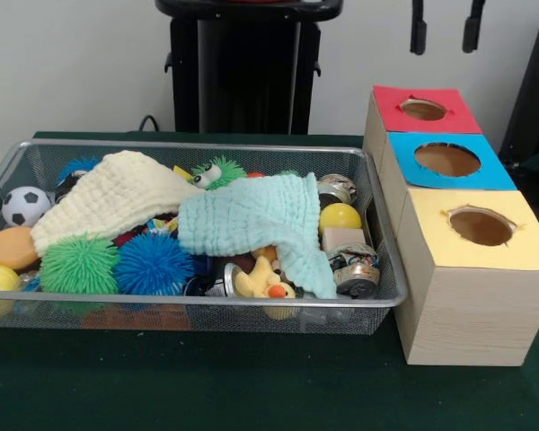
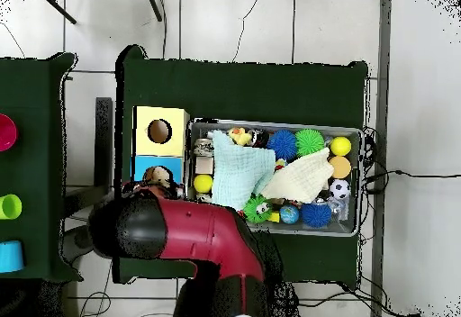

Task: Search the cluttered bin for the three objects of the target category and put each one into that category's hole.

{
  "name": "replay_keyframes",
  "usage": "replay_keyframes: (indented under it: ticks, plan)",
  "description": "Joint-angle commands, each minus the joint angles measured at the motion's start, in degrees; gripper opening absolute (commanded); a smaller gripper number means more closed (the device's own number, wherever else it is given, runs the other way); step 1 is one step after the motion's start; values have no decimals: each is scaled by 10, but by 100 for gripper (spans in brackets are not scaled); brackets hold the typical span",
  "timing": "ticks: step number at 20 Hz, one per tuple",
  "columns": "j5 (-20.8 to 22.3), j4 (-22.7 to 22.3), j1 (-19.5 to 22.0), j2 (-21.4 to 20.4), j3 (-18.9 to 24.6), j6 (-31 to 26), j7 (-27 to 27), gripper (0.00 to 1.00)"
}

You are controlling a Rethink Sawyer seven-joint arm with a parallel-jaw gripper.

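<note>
1. Front view showed the gripper point(image 1: 446, 27) as two dark tips, jaws spread wide, above the red-topped hole point(image 1: 423, 109).
2. Yellow duck point(image 1: 262, 280) lay in the wire bin point(image 1: 388, 296), beak toward its near wall, partly under the mint cloth point(image 1: 251, 220).
3. No writing was readable.

You're looking at a silver wire-mesh basket point(image 1: 377, 269) on the dark green bench point(image 1: 251, 386). Inside, a cream knitted cloth point(image 1: 108, 197) and a pale mint cloth point(image 1: 260, 220) drape over the clutter. A yellow plush duck point(image 1: 262, 280) peeks out under the mint cloth at the front wall, beside a drink can point(image 1: 355, 268). Green point(image 1: 79, 264) and blue point(image 1: 153, 264) spiky balls sit left of it. Right of the basket stands a pale wooden box point(image 1: 467, 314); its red-topped hole point(image 1: 423, 109) is farthest back. Two dark gripper tips point(image 1: 445, 25) hang at the top edge.
</note>
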State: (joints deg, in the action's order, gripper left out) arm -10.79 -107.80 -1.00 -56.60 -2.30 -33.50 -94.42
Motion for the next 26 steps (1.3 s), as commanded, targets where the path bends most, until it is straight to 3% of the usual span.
replay_keyframes:
  ticks: [1, 5, 10, 16, 22, 26]
  plan:
    - [-43, 116, -19, 68, -16, -105, -231, 100]
    - [-51, 164, -31, 97, -20, -122, -260, 100]
    - [-32, 229, -45, 138, -32, -130, -273, 100]
    - [-3, 311, -35, 173, -29, -182, -240, 100]
    - [8, 362, -13, 201, -16, -202, -190, 100]
    - [16, 422, 14, 252, 3, -209, -150, 100]
